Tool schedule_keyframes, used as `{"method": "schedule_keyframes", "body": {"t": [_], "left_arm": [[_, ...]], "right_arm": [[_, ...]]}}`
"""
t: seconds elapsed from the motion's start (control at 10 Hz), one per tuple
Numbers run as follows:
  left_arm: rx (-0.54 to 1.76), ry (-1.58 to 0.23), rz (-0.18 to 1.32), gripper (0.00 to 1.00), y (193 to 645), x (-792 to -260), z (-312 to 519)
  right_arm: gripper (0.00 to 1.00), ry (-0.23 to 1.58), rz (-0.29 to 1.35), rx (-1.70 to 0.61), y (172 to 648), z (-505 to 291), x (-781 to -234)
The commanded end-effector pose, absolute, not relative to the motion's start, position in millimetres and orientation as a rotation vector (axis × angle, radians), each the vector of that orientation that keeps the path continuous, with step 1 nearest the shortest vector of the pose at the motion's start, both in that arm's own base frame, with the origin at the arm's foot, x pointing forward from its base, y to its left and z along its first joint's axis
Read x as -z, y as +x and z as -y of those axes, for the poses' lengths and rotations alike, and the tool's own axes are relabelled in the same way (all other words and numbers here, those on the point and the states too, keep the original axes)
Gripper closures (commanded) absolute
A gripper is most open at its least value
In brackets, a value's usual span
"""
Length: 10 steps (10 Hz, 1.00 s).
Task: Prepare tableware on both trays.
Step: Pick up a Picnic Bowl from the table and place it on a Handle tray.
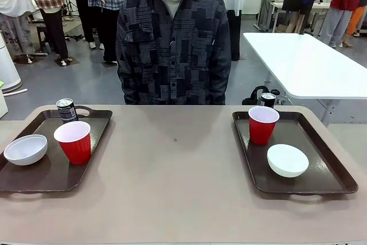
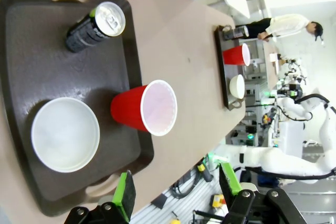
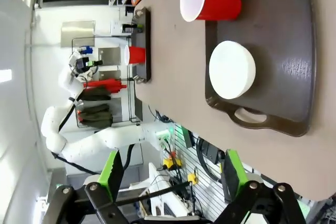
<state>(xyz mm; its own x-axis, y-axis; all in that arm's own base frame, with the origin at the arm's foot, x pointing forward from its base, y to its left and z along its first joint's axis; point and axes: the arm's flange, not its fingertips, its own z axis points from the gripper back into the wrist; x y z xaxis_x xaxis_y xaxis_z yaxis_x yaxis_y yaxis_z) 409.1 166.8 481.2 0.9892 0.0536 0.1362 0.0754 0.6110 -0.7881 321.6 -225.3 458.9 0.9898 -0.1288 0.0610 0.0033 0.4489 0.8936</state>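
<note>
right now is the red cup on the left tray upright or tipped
Upright. The red cup stands on its base on the left tray, open mouth up, white inside showing, beside the bowl and the can.

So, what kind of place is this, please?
Probably a robotics lab or demo hall, not a dining room: a white robot arm stands nearby, people stand on the bare grey floor behind, and a white folding table sits beyond the tan table.
</note>
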Motion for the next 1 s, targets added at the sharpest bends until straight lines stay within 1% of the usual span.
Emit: {"method": "schedule_keyframes", "body": {"t": [0.0, 0.1, 0.9], "left_arm": [[0.018, -0.916, 0.15, 0.15, 409.0, -482.8, -166.9], [0.018, -0.916, 0.15, 0.15, 409.0, -482.8, -166.9], [0.018, -0.916, 0.15, 0.15, 409.0, -482.8, -166.9]], "right_arm": [[0.0, 1.127, 0.11, 0.112, 328.3, 220.5, -456.7], [0.0, 1.103, 0.126, 0.082, 321.6, 225.3, -458.9], [0.0, 1.103, 0.126, 0.082, 321.6, 225.3, -458.9]]}}
